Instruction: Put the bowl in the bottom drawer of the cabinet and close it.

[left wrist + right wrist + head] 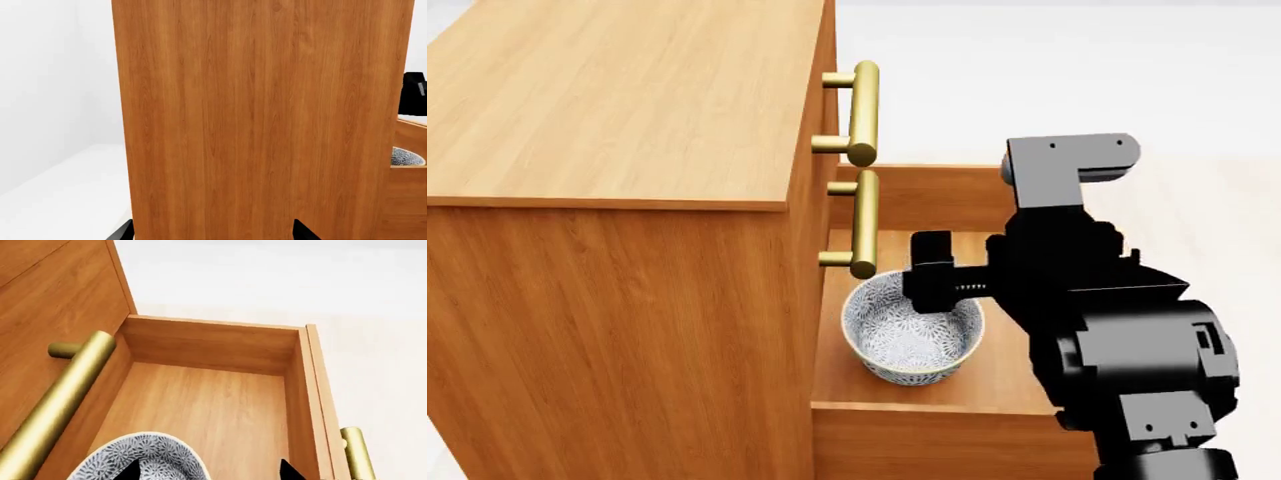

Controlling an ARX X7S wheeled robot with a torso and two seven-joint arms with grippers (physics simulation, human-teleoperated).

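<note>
The cabinet [614, 110] fills the left of the head view, and its side panel [260, 115] fills the left wrist view. Its bottom drawer [934, 440] is pulled out, its floor [213, 400] is bare wood, and its brass handle [357, 455] shows on the front panel. The patterned bowl [910, 335] stands upright inside the drawer, next to the cabinet front. My right gripper [210, 471] hangs open just above the bowl [143, 457], one fingertip over its inside and the other outside the rim. My left gripper [212, 232] is open, facing the cabinet's side, holding nothing.
Two brass bar handles [861, 100] of the shut upper drawers stick out above the open drawer, close to my right arm [1108, 330]. White floor [60, 195] lies beside the cabinet. The bowl [405, 157] peeks past the panel's edge.
</note>
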